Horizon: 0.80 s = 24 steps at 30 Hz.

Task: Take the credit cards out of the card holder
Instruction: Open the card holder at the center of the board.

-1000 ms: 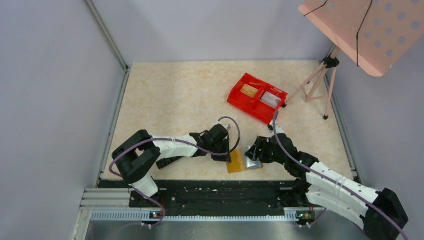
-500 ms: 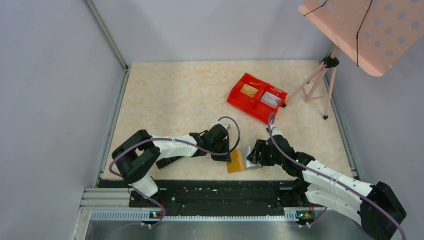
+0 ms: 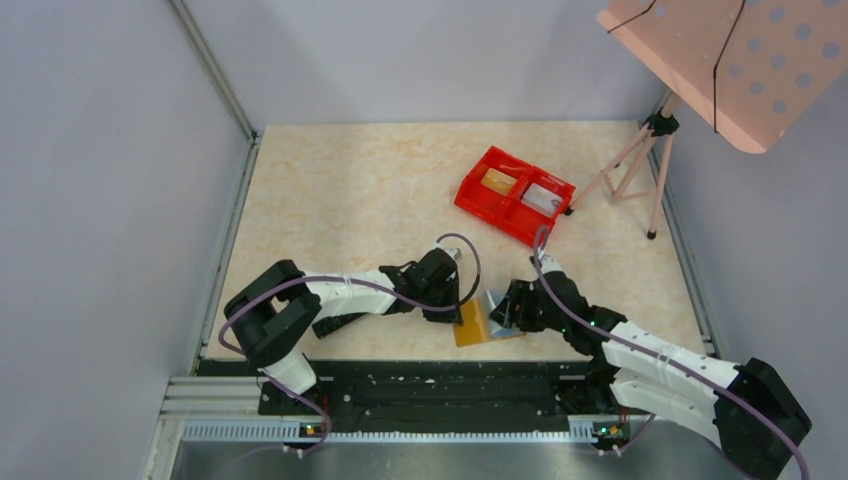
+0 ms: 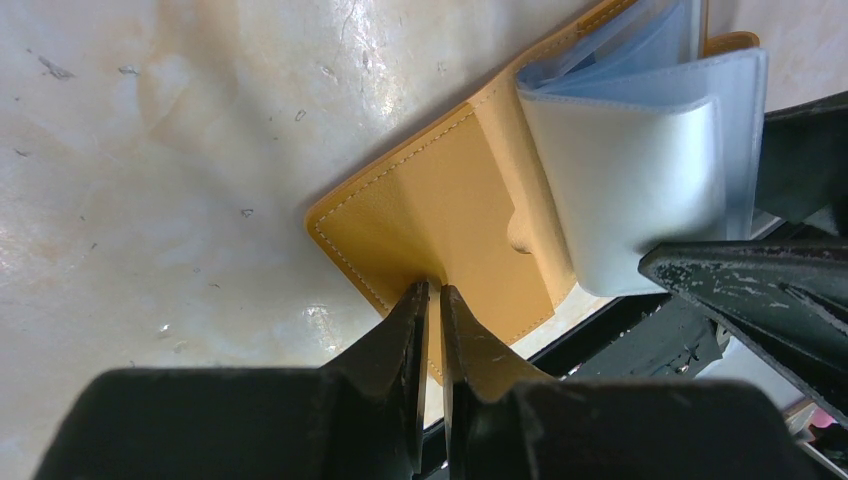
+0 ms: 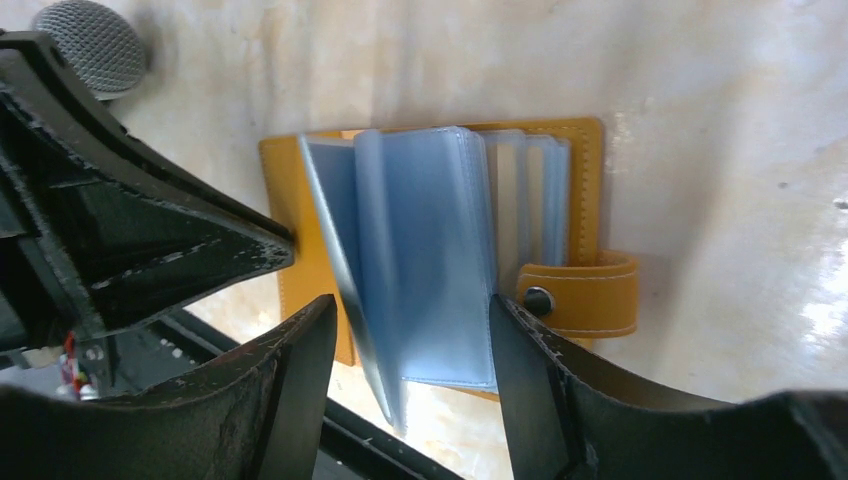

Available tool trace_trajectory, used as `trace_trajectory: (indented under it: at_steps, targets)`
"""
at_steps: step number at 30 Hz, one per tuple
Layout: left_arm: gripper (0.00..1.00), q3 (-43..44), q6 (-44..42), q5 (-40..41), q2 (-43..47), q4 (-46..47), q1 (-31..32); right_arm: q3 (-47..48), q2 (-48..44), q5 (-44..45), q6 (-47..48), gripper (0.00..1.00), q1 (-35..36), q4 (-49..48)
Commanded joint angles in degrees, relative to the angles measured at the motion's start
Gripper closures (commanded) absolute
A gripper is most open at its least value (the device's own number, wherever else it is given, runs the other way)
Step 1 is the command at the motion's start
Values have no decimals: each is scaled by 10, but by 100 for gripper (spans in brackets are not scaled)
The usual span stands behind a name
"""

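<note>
The card holder (image 3: 470, 324) lies open at the table's near edge, with a tan cover (image 4: 440, 200) and blue-grey plastic sleeves (image 5: 430, 250) fanned upward. My left gripper (image 3: 458, 303) is shut on top of the tan cover; the left wrist view (image 4: 432, 292) shows both fingertips resting on it. My right gripper (image 3: 500, 310) is open. In the right wrist view (image 5: 410, 305) its fingers stand either side of the raised sleeves. The snap tab (image 5: 580, 292) lies to the right. A yellow-gold card (image 3: 497, 181) and a pale grey card (image 3: 541, 198) lie in the red tray. I cannot make out any cards inside the sleeves.
The red two-compartment tray (image 3: 476, 203) stands at the back right of the table. A tripod (image 3: 640, 160) stands beside it under a pink perforated board (image 3: 730, 60). The black rail (image 3: 430, 385) runs just below the holder.
My right gripper has moved a little down toward the holder. The sleeves have risen from lying flat to standing up between its fingers. The left gripper has not moved.
</note>
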State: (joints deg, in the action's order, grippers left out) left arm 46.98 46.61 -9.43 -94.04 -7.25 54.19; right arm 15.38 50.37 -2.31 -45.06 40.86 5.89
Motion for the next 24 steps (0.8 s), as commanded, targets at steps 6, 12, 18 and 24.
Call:
trace_trajectory:
  at_steps: [6,12,18,24]
  targets:
    - [85,3,2,5,-8,14,-2,-34,-6,-82,-56,44,2,-120]
    - [85,6,2,3,-6,14,-2,-39,-7,-94,-74,44,2,-161]
    - [85,13,-2,13,6,-2,-2,-53,3,-110,-99,46,2,-220]
    - [84,23,-4,13,27,-15,-11,-49,18,-116,-103,47,3,-235]
